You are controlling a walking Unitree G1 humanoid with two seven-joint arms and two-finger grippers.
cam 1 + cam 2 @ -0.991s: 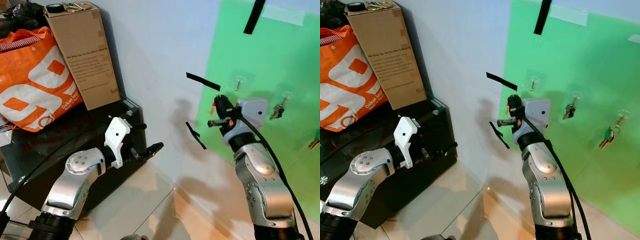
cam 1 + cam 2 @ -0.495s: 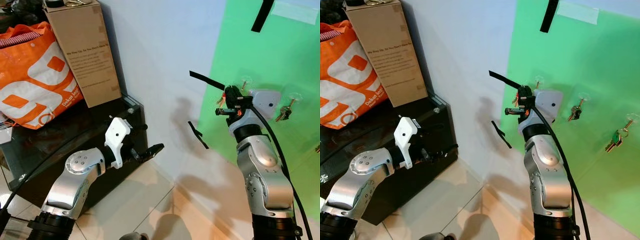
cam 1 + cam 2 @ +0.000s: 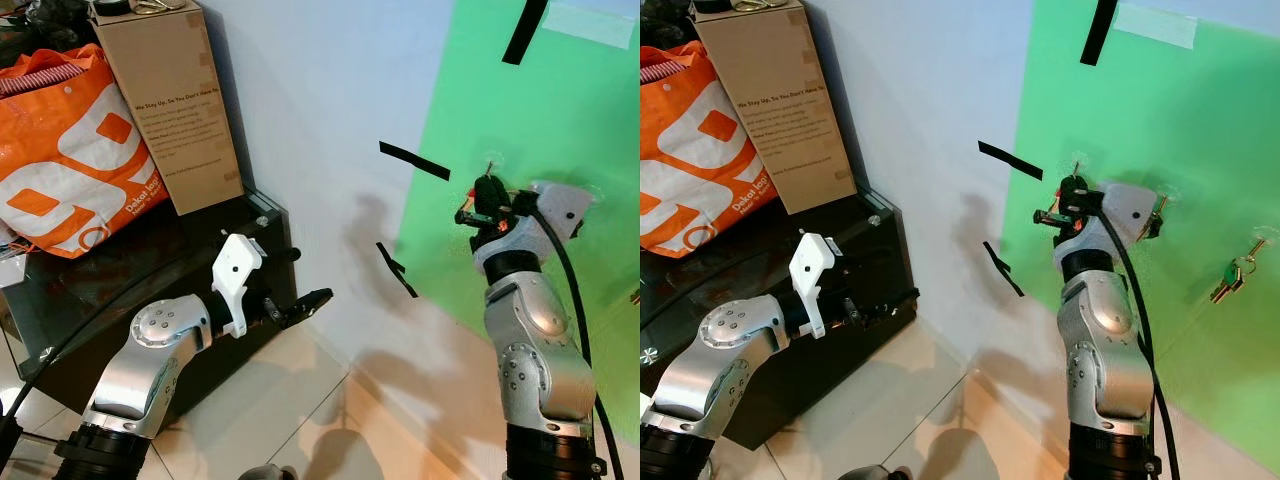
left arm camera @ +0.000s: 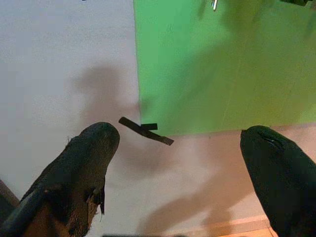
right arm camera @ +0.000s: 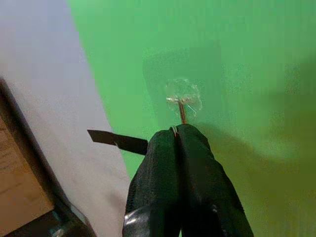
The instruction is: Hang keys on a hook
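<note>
Your left claw (image 4: 177, 173) hangs spread wide before the wall, its two black fingers (image 4: 81, 173) far apart with nothing between them. Beyond them you see a pale wall (image 4: 64, 64) meeting a green sheet (image 4: 222, 69), a strip of black tape (image 4: 145, 131) crossing the sheet's lower corner, and soft shadows below.

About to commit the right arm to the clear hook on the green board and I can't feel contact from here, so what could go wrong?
1. The right end effector is pinched shut on the key ring, with little of it exposed, so it may miss the hook.
2. The hook looks like a clear stick-on pad; pushing could peel it off the green board.
3. Another set of keys hangs nearby; a sideways swing of the arm might knock it.
</note>
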